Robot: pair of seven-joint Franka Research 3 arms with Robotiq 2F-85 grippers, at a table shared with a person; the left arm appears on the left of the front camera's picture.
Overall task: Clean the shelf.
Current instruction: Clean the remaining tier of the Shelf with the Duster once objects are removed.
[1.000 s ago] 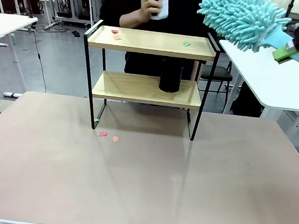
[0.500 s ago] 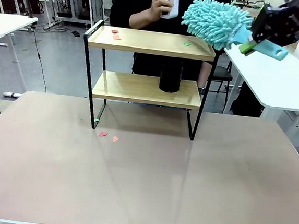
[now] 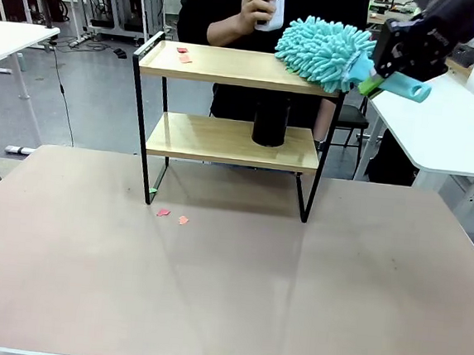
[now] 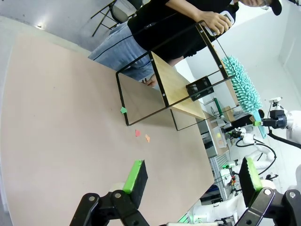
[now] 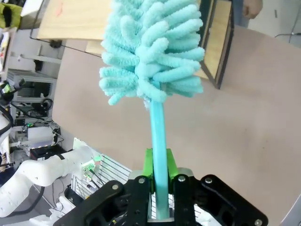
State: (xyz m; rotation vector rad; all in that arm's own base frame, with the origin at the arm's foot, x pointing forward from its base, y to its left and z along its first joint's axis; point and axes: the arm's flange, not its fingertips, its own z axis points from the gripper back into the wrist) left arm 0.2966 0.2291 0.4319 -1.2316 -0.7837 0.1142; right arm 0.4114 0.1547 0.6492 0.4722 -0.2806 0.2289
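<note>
Now, shelf (image 3: 238, 67) just left of right tool (image 3: 376, 73), tool tight around duster (image 3: 323, 50).

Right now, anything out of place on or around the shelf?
Yes: pink scraps litter the shelf, top board, left end; more bits lie on the table by its front left leg.

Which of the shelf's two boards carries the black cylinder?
The lower board: the black cylinder stands on it; the upper board bears paper scraps.
</note>
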